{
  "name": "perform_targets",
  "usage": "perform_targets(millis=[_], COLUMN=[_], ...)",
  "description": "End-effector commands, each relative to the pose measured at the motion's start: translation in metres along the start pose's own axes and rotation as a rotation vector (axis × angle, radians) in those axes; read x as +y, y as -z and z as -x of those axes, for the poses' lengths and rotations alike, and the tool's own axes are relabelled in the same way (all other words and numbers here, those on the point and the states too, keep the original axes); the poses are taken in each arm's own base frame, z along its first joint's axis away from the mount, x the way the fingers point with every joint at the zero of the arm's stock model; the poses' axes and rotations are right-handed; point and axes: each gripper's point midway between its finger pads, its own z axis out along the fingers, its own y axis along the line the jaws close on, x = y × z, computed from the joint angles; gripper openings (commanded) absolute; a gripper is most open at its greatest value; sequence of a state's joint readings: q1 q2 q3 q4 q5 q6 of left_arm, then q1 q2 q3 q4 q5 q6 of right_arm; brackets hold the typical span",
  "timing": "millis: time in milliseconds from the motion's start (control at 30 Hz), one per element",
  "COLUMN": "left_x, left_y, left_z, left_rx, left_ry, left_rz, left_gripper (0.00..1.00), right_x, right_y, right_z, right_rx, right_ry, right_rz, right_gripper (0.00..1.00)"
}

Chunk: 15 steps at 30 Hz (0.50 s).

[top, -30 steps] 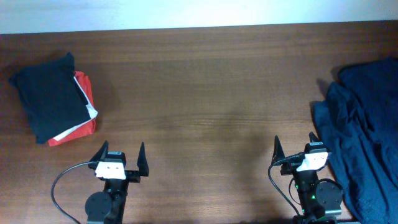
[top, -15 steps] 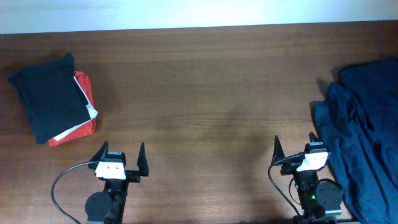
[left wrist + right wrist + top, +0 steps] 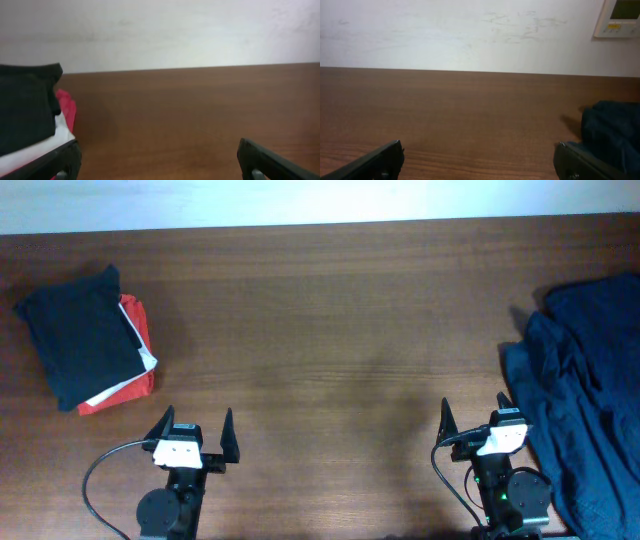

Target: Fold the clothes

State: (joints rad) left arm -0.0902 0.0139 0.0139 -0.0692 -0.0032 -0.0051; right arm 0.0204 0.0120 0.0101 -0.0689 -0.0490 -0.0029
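Note:
A crumpled heap of dark navy-blue clothes (image 3: pixel 590 390) lies at the table's right edge. It also shows at the right of the right wrist view (image 3: pixel 612 131). My right gripper (image 3: pixel 473 423) is open and empty near the front edge, its right finger just beside the heap. In its wrist view the open jaws (image 3: pixel 480 162) frame bare wood. My left gripper (image 3: pixel 193 428) is open and empty at the front left, with bare wood between its jaws (image 3: pixel 160 160).
A folded stack, black on top with white and red beneath (image 3: pixel 85 340), sits at the back left, and also shows in the left wrist view (image 3: pixel 27 115). A white wall (image 3: pixel 470 30) stands behind the brown wooden table (image 3: pixel 330 330).

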Motion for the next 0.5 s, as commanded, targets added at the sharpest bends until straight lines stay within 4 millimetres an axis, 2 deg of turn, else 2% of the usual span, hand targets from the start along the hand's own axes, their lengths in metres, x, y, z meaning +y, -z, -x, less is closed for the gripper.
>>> perform_targets(millis=[0,133,233,367,467], left_x=[-0.011,-0.011,-0.011,-0.011,-0.011], left_y=[0.001,0.002,0.004,0.001,-0.006], left_z=[0.016,-0.004,-0.015,0.004,0.004], left_rx=[-0.067,0.034,0.135,0.172,0.239], left_ry=[0.001,0.014,0.068,0.069,0.071], left_rz=[-0.066,-0.064,-0.06,-0.058,-0.057], left_gripper=[0.99,0.99,0.99,0.99,0.99], right_x=[0.003,0.003,0.003,0.003,0.002], right_y=[0.0,0.007,0.019,0.031,0.029], right_z=[0.001,0.01,0.019,0.031,0.037], right_rx=[-0.004,0.029,0.098,0.208,0.28], right_ry=[-0.007,-0.021,-0.024,-0.032,-0.035], right_rz=[0.012,0.012,0.012,0.006,0.002], right_gripper=[0.99,0.99,0.99,0.99,0.98])
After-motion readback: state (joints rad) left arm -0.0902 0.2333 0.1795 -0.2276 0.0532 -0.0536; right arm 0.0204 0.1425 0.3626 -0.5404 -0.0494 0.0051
